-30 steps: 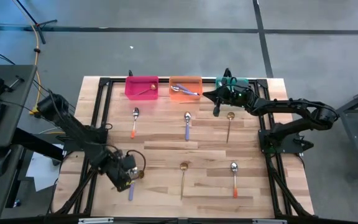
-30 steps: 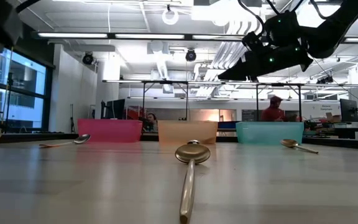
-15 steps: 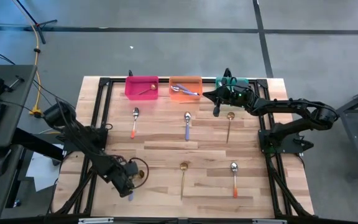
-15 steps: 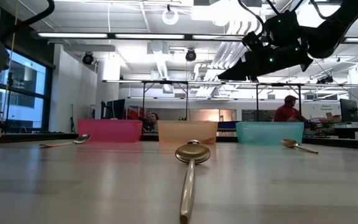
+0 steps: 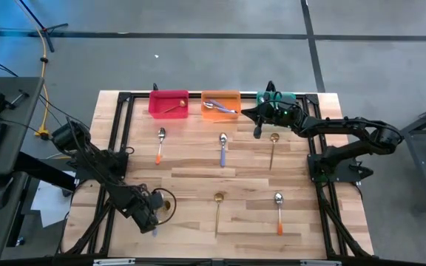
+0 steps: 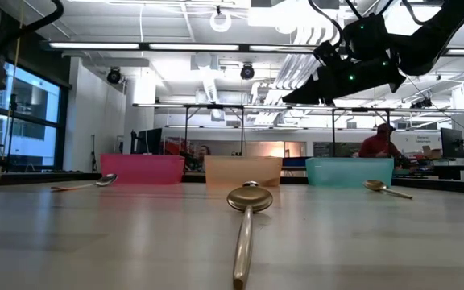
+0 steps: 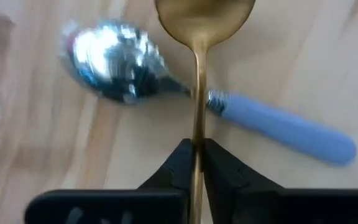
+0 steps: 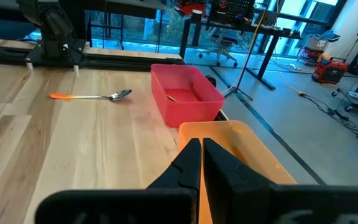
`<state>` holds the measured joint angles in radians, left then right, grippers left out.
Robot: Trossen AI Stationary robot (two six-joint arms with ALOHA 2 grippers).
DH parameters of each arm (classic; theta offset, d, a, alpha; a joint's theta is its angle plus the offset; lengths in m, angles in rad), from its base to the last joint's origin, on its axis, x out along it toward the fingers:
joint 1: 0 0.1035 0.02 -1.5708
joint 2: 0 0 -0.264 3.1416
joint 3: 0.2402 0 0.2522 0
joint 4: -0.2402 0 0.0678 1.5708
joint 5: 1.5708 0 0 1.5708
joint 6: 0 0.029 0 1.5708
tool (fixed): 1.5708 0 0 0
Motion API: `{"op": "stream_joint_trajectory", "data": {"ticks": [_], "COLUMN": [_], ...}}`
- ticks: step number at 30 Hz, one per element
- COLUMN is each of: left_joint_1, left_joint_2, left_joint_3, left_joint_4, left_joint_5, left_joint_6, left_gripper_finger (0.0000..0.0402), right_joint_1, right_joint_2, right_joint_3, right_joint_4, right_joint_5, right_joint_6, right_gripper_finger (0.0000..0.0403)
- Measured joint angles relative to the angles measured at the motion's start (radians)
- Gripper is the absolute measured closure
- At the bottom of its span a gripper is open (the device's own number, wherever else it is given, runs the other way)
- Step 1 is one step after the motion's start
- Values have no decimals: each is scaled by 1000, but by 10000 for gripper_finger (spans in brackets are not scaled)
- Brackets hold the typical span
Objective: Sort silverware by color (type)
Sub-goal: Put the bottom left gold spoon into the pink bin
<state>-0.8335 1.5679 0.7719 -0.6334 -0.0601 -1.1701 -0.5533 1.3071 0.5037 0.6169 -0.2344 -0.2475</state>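
Note:
Near the table's near-left corner a gold spoon (image 7: 199, 37) lies crossed over a silver spoon with a light blue handle (image 7: 278, 124). My left gripper (image 7: 197, 151) (image 5: 152, 214) points down over them, shut on the gold spoon. My right gripper (image 8: 201, 152) (image 5: 257, 130) hovers shut at the far side by the bins, holding nothing. Other spoons lie flat on the wood: an orange-handled one (image 5: 160, 145), a blue-handled one (image 5: 222, 148), a gold one (image 5: 274, 147), another gold one (image 5: 217, 210) and another orange-handled one (image 5: 279, 211). My left gripper pinches the gold spoon's thin handle (image 7: 197, 124) between its two fingers, a short way behind the bowl. The fingers come from above, pointing down, one on each side of the handle. The spoon's neck lies over the blue-handled spoon's neck (image 7: 194, 93).
Three bins stand in a row along the far edge: pink (image 5: 168, 103) with a gold spoon inside, orange (image 5: 220, 103) with spoons inside, and teal (image 5: 284, 97), partly under my right arm. A black frame borders the table. People move in the room behind.
My left gripper has come down and a little toward the table's near edge, onto the crossed spoons. My right arm has kept still.

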Motion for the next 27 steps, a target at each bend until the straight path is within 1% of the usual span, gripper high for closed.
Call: {"op": "stream_joint_trajectory", "data": {"ticks": [6,10,13,16,20,25,27], "left_joint_1": [1,32,104,235,482,855,993], "left_joint_2": [-72,-168,-251,-324,-383,-404,-400], "left_joint_3": [0,0,0,0,1,5,34], "left_joint_4": [-57,-102,-119,-121,-121,-96,-101], "left_joint_5": [-3,-70,-149,-192,-203,-134,-109], "left_joint_6": [-7,-13,44,184,449,820,970], "left_gripper_finger": [395,396,396,396,396,396,396], "right_joint_1": [0,0,0,0,0,0,0], "right_joint_2": [0,0,0,0,0,0,0], "right_joint_3": [0,0,0,0,0,0,0], "right_joint_4": [-4,-7,-7,-6,-6,-6,-6], "right_joint_5": [0,0,0,0,0,0,0], "right_joint_6": [4,4,2,2,1,-1,-4], "right_gripper_finger": [403,403,403,403,403,403,403]}}
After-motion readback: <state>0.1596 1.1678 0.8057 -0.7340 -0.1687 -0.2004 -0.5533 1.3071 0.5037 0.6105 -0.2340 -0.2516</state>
